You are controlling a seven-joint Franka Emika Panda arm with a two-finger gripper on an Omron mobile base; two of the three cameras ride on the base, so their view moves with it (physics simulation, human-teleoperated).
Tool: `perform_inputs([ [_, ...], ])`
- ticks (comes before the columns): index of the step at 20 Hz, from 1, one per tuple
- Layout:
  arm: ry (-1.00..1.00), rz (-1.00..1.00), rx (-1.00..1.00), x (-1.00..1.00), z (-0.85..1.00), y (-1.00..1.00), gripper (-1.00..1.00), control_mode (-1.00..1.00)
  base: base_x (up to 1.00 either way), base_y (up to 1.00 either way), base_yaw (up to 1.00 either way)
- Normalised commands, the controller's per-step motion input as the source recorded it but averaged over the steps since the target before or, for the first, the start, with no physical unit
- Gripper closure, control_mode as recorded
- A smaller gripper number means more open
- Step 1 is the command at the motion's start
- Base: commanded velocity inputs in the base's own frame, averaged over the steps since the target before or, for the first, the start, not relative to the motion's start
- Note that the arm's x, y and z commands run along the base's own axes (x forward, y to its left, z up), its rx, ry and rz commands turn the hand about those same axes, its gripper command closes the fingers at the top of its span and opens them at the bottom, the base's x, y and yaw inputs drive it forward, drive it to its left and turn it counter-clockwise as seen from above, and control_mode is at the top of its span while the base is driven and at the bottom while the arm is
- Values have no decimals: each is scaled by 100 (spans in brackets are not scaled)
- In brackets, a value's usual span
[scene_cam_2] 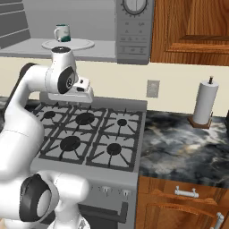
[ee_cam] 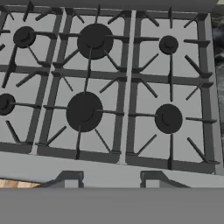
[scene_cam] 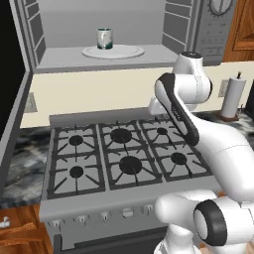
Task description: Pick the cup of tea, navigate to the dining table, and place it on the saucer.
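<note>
The small white cylindrical cup of tea with dark teal bands at rim and base is shown standing upright on a round white turntable plate inside an open grey microwave cavity mounted above a grey six-burner gas stove. In the right base view its handle is seen turned to the left. The white jointed arm is folded over the stove, well below the cup, with the hand camera directed down at the black grates. The two-finger gripper appears at the lower edge of the hand view as two dark tips set apart with nothing between them, so the fingers are judged spread and empty. A white paper-towel roll on a wooden stand is seen on the dark marbled countertop to the right of the stove.

The step in hand is judged to be the opening one: the cup has not yet been reached. For the next move, the hand would need to be raised and carried forward into the cavity, levelled with the cup's body, and the fingers closed about its sides before any driving towards the dining table is begun.
</note>
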Motion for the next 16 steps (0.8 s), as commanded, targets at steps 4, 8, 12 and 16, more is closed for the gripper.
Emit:
perform_inputs([
  [4,-3,0,0,-14,0,5,-100,-100,0,0,0],
  [8,-34,0,0,-16,27,66,-100,-100,0,0,0],
  [12,-40,0,0,0,68,95,-100,-100,0,0,0],
  [16,-42,0,0,3,81,85,-100,-100,0,0,0],
])
